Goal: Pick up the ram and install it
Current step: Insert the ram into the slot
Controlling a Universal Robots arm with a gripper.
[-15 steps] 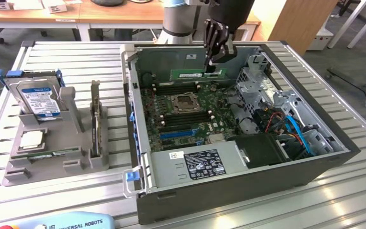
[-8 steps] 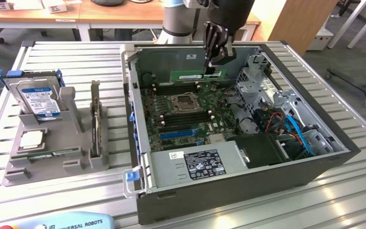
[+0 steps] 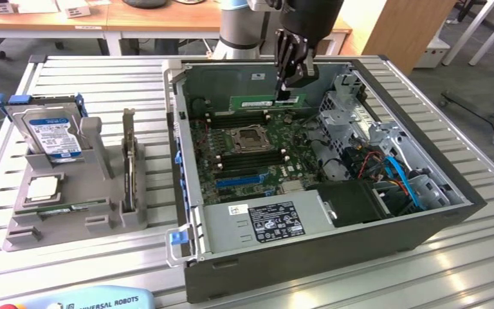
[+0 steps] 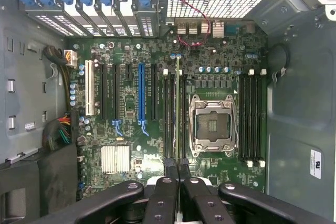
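Ram [image 3: 256,102] clamped edge-down in gripper [image 3: 288,92], hanging inside case [image 3: 316,264] over slots [image 4: 168,119] beside socket [image 4: 212,124]. Install step, I'd say. Seating needs stick parallel to slot, notch matched.

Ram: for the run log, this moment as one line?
tool shut on ram | ram over memory slots beside processor socket | case open
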